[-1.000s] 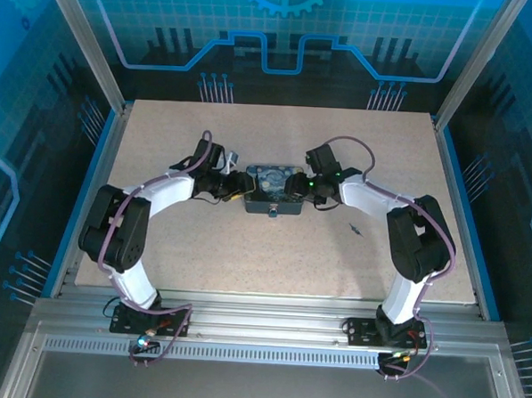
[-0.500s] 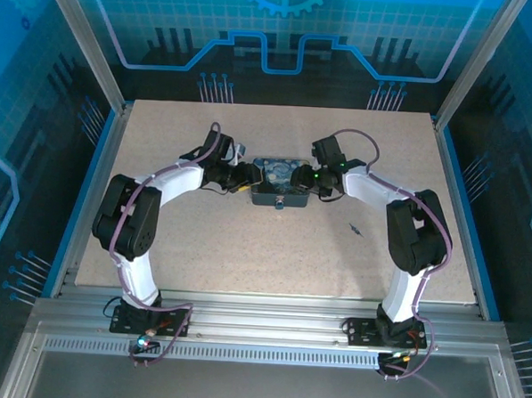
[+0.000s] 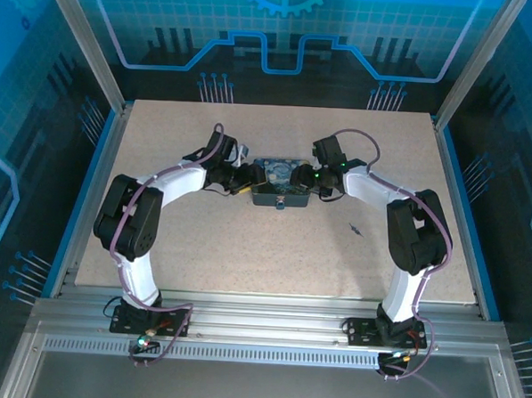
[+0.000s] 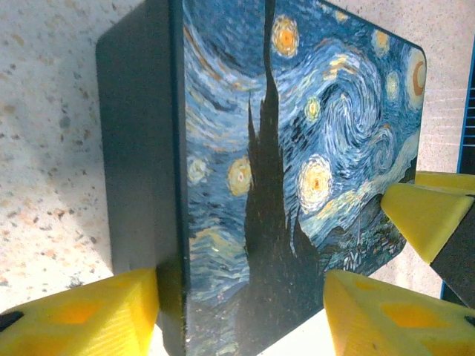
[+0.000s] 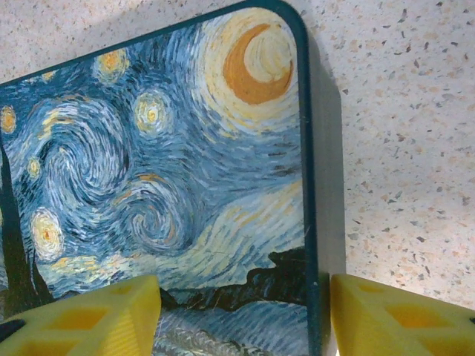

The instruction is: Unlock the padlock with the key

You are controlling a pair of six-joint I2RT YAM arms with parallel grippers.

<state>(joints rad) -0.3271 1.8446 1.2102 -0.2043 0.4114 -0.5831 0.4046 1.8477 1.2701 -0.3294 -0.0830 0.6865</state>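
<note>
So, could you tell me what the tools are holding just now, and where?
Nothing, apparently: left tool and right tool stand open at the painted box's ends.

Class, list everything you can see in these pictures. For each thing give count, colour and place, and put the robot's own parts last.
box: one, dark, blue-and-yellow starry-night painting on the lid, table centre, between the grippers
small fitting: one, pale, on the box's near side; too small to identify
small object: one, dark, on the table right of the box; perhaps the key
table: one, speckled beige
walls: blue, patterned, round the table
left gripper: one, yellow fingers, open, box's left end
right gripper: one, yellow fingers, open, box's right end
arms: two, white and black, near edge
</note>
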